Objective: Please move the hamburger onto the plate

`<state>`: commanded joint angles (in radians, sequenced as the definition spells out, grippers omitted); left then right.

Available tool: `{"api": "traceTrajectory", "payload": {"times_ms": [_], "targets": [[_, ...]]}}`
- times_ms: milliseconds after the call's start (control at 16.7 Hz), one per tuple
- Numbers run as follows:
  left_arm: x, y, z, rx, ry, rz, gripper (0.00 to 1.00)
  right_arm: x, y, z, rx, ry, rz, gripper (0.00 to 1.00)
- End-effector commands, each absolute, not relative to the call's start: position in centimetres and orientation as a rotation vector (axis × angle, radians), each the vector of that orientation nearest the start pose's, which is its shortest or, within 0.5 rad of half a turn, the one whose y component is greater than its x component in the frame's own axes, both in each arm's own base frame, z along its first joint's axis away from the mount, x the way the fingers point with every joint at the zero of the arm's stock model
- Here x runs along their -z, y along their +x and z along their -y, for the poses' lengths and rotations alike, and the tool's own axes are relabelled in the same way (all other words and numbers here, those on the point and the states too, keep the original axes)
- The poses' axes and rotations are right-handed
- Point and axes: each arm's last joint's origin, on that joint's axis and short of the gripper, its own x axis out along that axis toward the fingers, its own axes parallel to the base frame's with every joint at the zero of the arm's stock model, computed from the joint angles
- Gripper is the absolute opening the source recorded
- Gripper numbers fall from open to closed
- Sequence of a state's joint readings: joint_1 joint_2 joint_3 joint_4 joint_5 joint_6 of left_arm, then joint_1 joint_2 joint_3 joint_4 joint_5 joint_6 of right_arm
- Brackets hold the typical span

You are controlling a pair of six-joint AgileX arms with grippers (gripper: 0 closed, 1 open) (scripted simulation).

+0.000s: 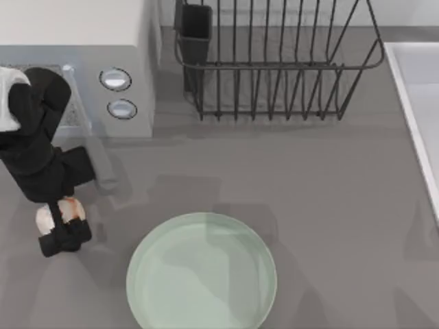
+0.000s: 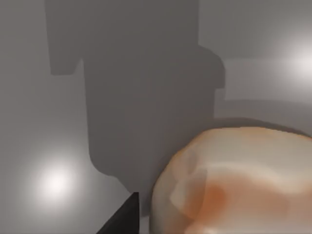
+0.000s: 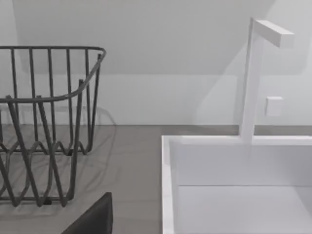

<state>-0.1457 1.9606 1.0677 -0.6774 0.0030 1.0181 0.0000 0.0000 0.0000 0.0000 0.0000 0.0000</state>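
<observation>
Left end effector (image 1: 62,223) low over the counter (image 1: 309,205) at the left side of the top view, black fingers closed narrow around the hamburger (image 1: 60,212). Hamburger sitting right between the fingers, cream bun poking out on either side of the black link, an orange-brown patch facing up. From the left wrist view, hamburger (image 2: 234,185) close under the camera, pale bun with an orange smear, one dark fingertip (image 2: 122,219) just beside it; whether it rests on the counter or hangs just above it, cannot tell. Broad shadow of the arm spread over the grey counter beyond.

Plate (image 1: 202,271) pale mint green and glossy, lying to the right of the held hamburger, near but apart from it, its lower rim cut by the frame edge. Nothing on the plate.

Farther out, a white appliance with two round dials (image 1: 116,92) at the upper left, behind the left arm. Dark wire dish rack (image 1: 274,62) along the back of the counter, with a black cutlery holder (image 1: 194,31) at its left end. White sink (image 1: 418,103) at the right edge.

From the right wrist view, wire dish rack (image 3: 44,122) beside the white sink basin (image 3: 234,185) and its square faucet (image 3: 253,73); a dark finger of the right end effector (image 3: 95,219) at the frame edge, spread not readable.
</observation>
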Motion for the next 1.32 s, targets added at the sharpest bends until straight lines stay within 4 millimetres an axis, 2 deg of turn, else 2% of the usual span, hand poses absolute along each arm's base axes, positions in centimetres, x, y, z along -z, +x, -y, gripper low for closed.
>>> {"api": "traceTrajectory", "payload": {"times_ms": [60, 120, 240, 360, 720, 840, 960, 1140, 1320], "targets": [[-9.2, 32.3, 4.6, 0.901, 0.898, -1.375, 0.0, -16.0, 10.6, 0.1, 0.0, 0.0, 0.0, 1.0], [-11.4, 32.0, 5.1, 0.909, 0.876, -1.347, 0.0, -16.0, 10.6, 0.1, 0.0, 0.0, 0.0, 1.0], [-11.7, 31.9, 5.2, 0.915, 0.877, -1.341, 0.0, -16.0, 10.6, 0.1, 0.0, 0.0, 0.0, 1.0], [-13.0, 31.6, 5.5, 0.924, 0.882, -1.312, 0.0, -16.0, 10.6, 0.1, 0.0, 0.0, 0.0, 1.0], [-19.9, 31.7, 6.4, 0.919, 0.913, -1.173, 0.0, -16.0, 10.6, 0.1, 0.0, 0.0, 0.0, 1.0], [-21.4, 31.7, 6.2, 0.91, 0.911, -1.183, 0.0, -16.0, 10.6, 0.1, 0.0, 0.0, 0.0, 1.0], [-22.0, 31.8, 5.8, 0.905, 0.9, -1.23, 0.0, -16.0, 10.6, 0.1, 0.0, 0.0, 0.0, 1.0], [-21.6, 32.0, 5.2, 0.907, 0.88, -1.325, 0.0, -16.0, 10.6, 0.1, 0.0, 0.0, 0.0, 1.0], [-21.4, 32.0, 5.1, 0.909, 0.876, -1.346, 0.0, -16.0, 10.6, 0.1, 0.0, 0.0, 0.0, 1.0]]}}
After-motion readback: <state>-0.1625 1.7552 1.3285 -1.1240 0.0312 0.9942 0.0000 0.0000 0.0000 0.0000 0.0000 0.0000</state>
